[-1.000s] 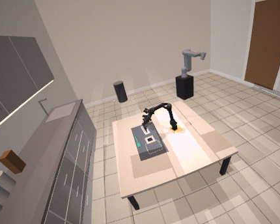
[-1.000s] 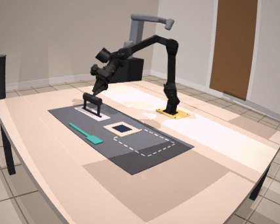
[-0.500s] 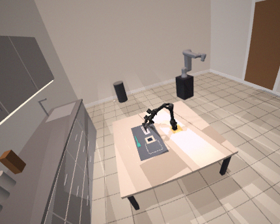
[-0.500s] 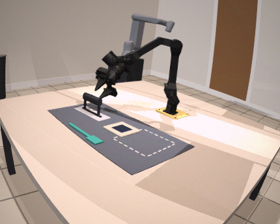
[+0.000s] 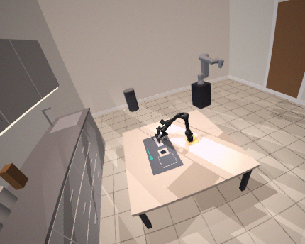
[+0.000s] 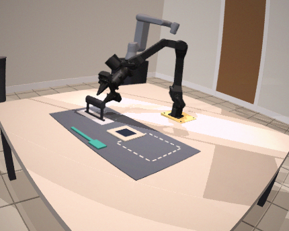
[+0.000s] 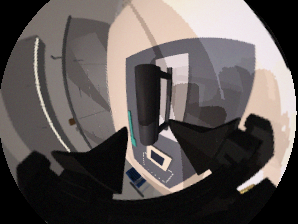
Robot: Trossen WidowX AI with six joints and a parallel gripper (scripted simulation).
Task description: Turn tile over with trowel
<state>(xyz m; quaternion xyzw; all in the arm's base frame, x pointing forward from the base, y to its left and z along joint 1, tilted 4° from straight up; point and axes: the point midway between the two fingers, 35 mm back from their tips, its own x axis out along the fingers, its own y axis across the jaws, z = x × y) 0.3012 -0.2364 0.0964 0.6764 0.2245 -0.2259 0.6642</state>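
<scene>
The trowel has a black bar handle on posts above a pale plate, at the mat's far end. My gripper is open, tilted at the near end of the handle. In the wrist view its fingertips lie on either side of the handle's end; contact cannot be told. The tile lies flat on the mat, cream with a dark square on top, at the edge of the dashed outline.
A green flat paddle with a long thin handle lies along the mat's side edge. The arm's yellow base plate is on the table beside the mat. A second, grey arm stands beyond the table.
</scene>
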